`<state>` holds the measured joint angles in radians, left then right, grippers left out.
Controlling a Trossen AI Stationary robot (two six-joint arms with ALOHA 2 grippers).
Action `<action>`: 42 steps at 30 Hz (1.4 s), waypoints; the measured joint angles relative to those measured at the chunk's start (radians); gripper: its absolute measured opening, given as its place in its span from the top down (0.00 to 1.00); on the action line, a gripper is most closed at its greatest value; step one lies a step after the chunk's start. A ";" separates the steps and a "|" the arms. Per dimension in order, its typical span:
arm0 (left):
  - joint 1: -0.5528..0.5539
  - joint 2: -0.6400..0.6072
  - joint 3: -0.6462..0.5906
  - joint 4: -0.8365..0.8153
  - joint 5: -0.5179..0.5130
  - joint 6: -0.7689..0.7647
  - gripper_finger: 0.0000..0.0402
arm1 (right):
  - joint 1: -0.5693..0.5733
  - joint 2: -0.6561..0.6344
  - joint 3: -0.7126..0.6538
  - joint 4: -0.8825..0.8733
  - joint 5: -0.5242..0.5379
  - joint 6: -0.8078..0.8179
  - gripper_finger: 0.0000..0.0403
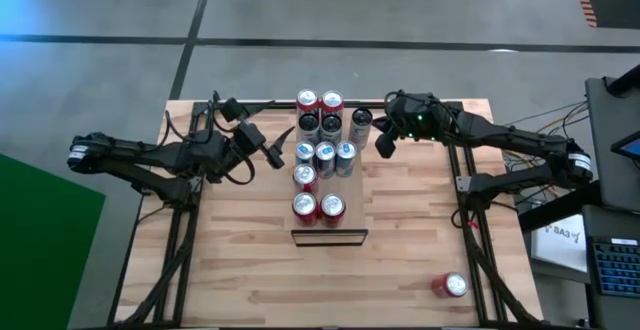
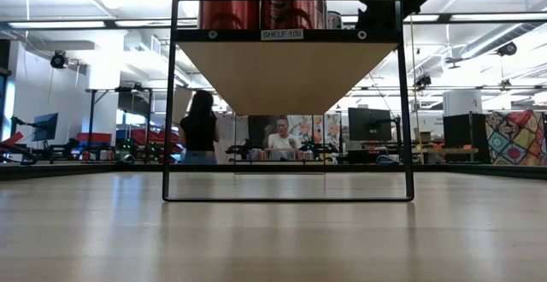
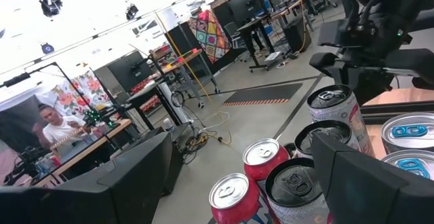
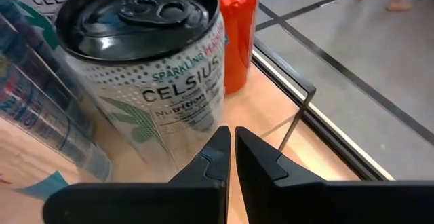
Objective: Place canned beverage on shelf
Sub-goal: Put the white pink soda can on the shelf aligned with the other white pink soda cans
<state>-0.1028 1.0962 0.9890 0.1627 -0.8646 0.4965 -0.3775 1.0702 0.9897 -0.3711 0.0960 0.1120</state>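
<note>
Low view: the red cans (image 2: 229, 0) on the shelf (image 2: 286, 64) are cut off by the upper edge; their tops are unseen. Right wrist view: the Celsius can (image 4: 146, 68) hides most of the red can (image 4: 239, 34) behind it. Left wrist view: a dark finger (image 3: 369, 187) covers the blue-topped cans (image 3: 410, 132), whose labels possibly cannot be read.

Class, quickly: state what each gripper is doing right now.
Left gripper: open, holding nothing.
Right gripper: shut, empty, beside the Celsius can.
</note>
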 joint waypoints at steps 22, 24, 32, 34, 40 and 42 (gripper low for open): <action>0.000 0.000 0.000 0.000 0.000 0.000 0.20 | 0.013 0.063 -0.002 0.067 -0.045 -0.095 0.97; 0.000 0.000 0.000 -0.001 0.000 0.000 0.20 | 0.013 0.063 -0.002 0.075 -0.060 -0.098 0.97; 0.000 0.000 0.000 -0.003 0.000 0.000 0.20 | 0.013 0.063 -0.002 0.079 -0.074 -0.099 0.97; 0.000 0.000 0.000 -0.003 0.001 0.000 0.20 | 0.013 0.063 -0.002 0.087 -0.074 -0.100 0.97; 0.000 0.000 0.000 -0.003 0.003 0.000 0.20 | 0.013 0.063 -0.002 0.094 -0.078 -0.105 0.97; 0.000 0.000 0.000 -0.003 0.003 0.000 0.20 | 0.013 0.063 -0.002 0.094 -0.078 -0.106 0.97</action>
<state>-0.1028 1.0962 0.9890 0.1600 -0.8612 0.4965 -0.3641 1.1336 0.9882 -0.2768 0.0177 0.0063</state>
